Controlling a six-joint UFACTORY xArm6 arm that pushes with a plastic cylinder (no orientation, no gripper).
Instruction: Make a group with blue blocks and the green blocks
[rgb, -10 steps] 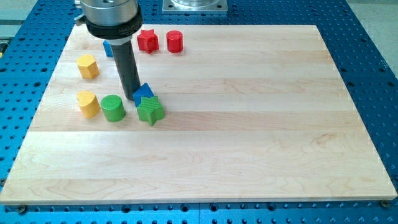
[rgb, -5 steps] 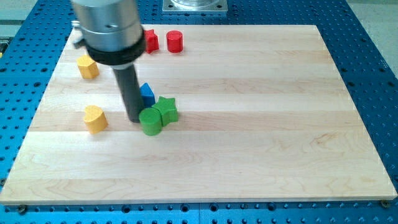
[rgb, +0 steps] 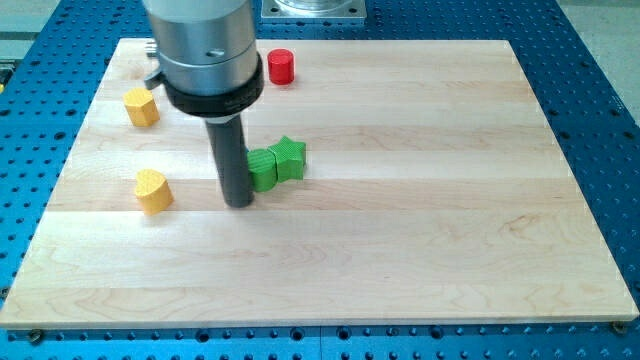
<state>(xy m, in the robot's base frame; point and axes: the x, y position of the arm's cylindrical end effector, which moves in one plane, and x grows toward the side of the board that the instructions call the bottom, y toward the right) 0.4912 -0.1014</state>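
My tip (rgb: 240, 203) against the green cylinder (rgb: 262, 169), green star (rgb: 288, 157) alongside; no legible writing.

The board (rgb: 400, 250) is pale wood with a smooth, matt, visibly grained surface. The surrounding base (rgb: 590, 60) at 3 o'clock is blue perforated metal. The rod (rgb: 232, 150) is dark and matt; its housing (rgb: 205, 45) is brushed grey metal. The green blocks (rgb: 275, 163) look like ribbed matt plastic.
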